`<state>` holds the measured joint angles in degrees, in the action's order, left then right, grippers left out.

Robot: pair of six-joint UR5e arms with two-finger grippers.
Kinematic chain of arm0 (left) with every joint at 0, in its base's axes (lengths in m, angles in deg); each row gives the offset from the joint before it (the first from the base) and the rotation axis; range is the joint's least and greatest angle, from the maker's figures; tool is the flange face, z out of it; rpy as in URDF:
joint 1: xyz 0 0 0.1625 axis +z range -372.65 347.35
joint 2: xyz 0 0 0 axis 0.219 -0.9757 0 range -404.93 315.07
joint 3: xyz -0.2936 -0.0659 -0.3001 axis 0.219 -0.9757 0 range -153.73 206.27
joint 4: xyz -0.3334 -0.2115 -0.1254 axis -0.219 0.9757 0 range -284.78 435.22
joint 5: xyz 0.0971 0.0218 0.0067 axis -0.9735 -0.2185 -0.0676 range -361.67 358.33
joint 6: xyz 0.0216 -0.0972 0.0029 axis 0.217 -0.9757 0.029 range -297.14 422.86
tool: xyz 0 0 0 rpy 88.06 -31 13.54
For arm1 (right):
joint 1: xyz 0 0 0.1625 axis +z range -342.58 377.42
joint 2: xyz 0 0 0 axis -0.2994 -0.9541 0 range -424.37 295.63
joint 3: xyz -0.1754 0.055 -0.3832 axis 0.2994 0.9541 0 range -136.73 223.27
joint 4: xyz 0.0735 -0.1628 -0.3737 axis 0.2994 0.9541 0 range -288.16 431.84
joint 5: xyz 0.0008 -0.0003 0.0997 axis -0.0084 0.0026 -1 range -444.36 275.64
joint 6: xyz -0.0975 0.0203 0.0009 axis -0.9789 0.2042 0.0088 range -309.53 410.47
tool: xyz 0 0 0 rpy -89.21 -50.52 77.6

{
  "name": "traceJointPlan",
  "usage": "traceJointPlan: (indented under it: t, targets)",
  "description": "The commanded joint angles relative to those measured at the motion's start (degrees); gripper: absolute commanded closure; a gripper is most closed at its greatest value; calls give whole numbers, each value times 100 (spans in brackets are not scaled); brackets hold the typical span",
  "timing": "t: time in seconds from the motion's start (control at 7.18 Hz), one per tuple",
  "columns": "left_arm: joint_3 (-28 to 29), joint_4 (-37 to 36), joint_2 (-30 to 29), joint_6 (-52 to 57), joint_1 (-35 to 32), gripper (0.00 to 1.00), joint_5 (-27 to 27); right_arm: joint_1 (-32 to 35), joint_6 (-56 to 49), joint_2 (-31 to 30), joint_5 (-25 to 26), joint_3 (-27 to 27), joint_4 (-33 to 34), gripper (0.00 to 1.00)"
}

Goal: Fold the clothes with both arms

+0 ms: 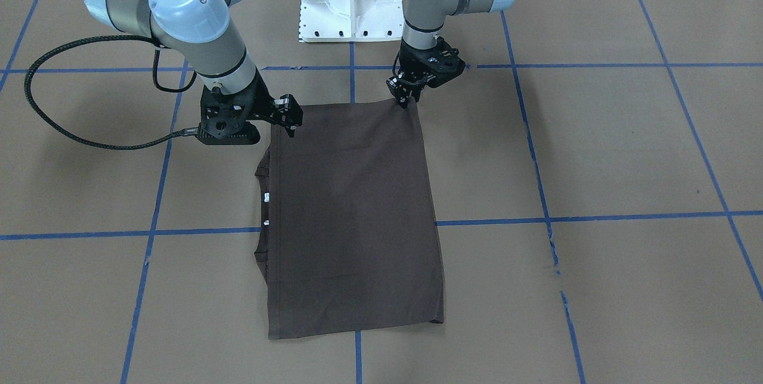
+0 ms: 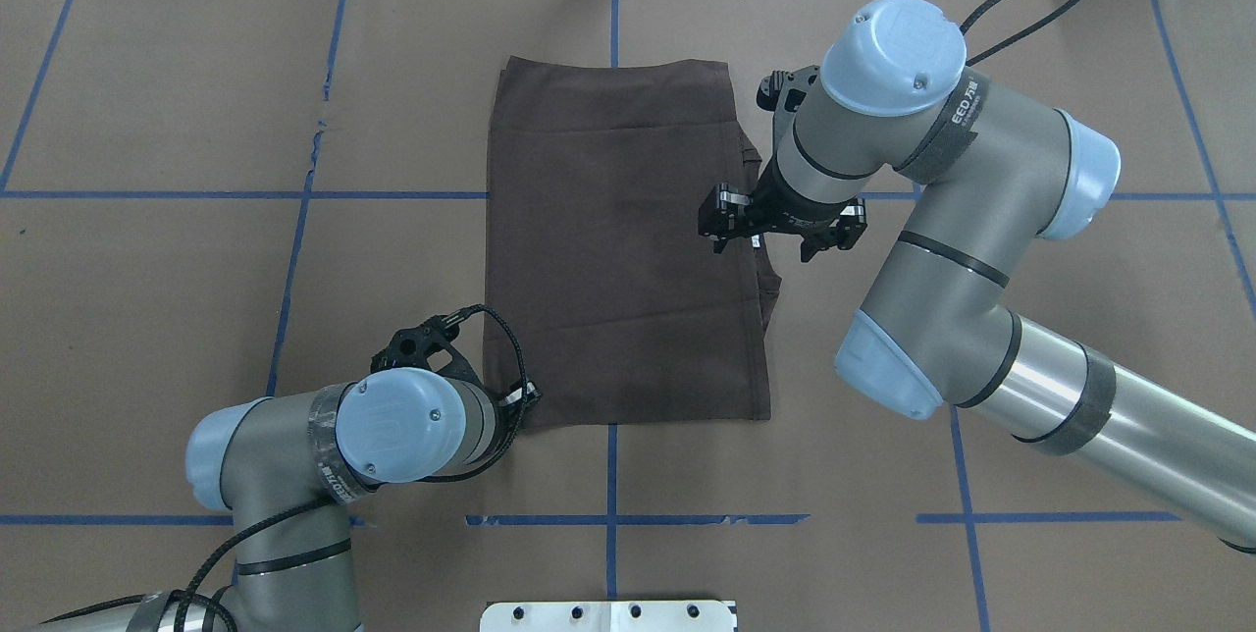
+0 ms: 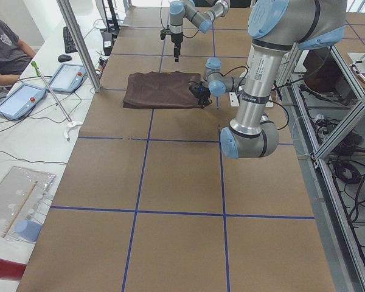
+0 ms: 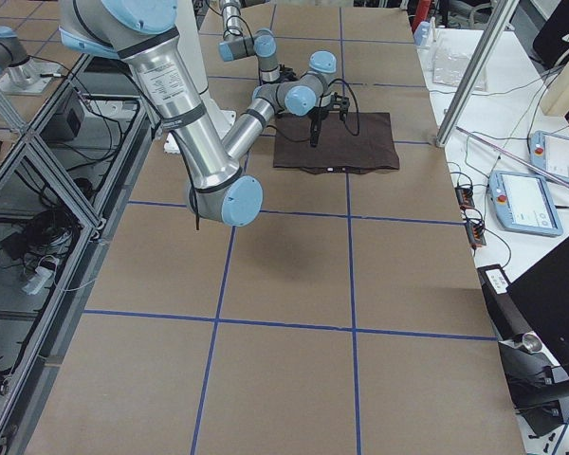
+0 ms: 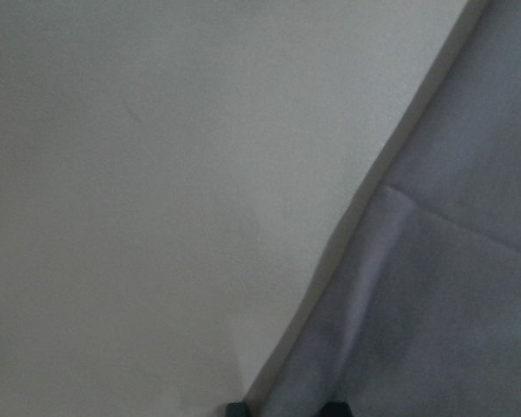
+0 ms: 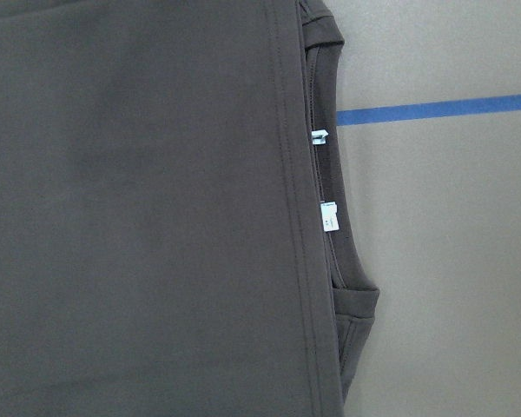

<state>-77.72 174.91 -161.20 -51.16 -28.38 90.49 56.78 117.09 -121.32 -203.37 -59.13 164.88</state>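
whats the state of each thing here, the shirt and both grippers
T-shirt, folded into a flat rectangle on the table, collar peeking out along the robot's right edge.
Left gripper, low at the shirt's near left corner; partly open; whether it is closing is unclear.
Right gripper, over the collar-side edge, no cloth lifted; open.

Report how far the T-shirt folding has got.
Done: the T-shirt lies flat as a folded rectangle, its collar peeking out along the robot's right edge.
In hand: the left gripper sits at the shirt's near left corner, partly open, grip unclear; the right gripper hovers open over the collar edge.
Left: probably at least one more fold, since the rectangle is long.
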Motion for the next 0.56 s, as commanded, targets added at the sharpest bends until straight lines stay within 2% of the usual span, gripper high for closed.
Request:
traceJointPlan:
  t: [0.0, 0.42]
  targets:
    - [-173, -2, 25, 21, -9, 100, 4, 1, 0, -9, 0, 1, 4, 0]
    - [-367, -2, 43, 56, -9, 100, 21, 1, 43, -105, 9, -51, -5, 0]
